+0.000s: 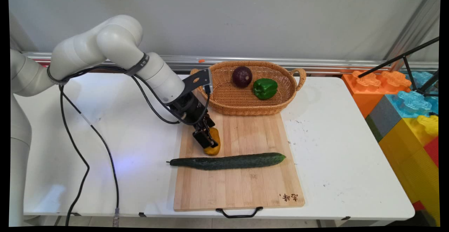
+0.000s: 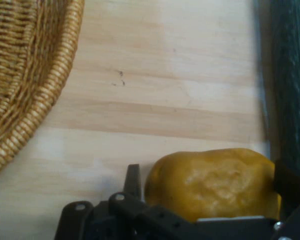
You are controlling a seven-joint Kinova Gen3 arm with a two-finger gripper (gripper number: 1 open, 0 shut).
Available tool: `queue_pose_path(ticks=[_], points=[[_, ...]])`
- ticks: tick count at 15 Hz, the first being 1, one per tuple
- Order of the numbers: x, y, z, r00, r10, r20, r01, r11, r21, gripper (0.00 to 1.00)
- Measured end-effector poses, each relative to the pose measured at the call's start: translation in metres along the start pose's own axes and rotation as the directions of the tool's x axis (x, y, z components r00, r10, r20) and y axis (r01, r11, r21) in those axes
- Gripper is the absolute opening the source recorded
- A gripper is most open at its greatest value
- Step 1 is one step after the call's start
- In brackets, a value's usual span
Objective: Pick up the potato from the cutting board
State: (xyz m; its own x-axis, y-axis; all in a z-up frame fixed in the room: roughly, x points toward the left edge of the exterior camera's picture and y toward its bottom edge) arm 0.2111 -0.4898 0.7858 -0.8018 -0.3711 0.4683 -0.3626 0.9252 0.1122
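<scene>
We see the gripper [image 1: 209,143] pinching a yellow potato [image 1: 214,144] on the cutting board [image 1: 242,186], just behind the cucumber [image 1: 228,161].

The cutting board [image 1: 242,186] is pale wood with a visible grain, smooth and matt. The basket [image 1: 242,102] is woven wicker, ribbed and rough. The potato [image 2: 215,182] has a dull yellow-brown skin, faintly dimpled. The cucumber [image 1: 228,161] is dark green, slightly bumpy with a low sheen. The pepper [image 1: 265,88] and onion [image 1: 242,76] look glossy. The tabletop [image 1: 343,154] is smooth white, scuffed in places.
</scene>
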Motion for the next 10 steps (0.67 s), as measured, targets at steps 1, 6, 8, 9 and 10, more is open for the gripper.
queue_pose_path(ticks=[1, 6, 8, 9, 10], points=[[0.000, -0.001, 0.000, 1.000, -0.003, 0.004, 0.003, 1.000, -0.002, 1.00], [-0.004, -0.009, -0.002, 0.999, -0.022, 0.032, 0.023, 1.000, -0.009, 1.00], [-0.006, -0.012, -0.005, 0.999, -0.030, 0.042, 0.030, 0.999, -0.009, 1.00], [-0.007, -0.014, -0.006, 0.998, -0.033, 0.046, 0.033, 0.999, -0.009, 1.00], [-0.007, -0.015, -0.007, 0.998, -0.035, 0.049, 0.036, 0.999, -0.008, 1.00]])
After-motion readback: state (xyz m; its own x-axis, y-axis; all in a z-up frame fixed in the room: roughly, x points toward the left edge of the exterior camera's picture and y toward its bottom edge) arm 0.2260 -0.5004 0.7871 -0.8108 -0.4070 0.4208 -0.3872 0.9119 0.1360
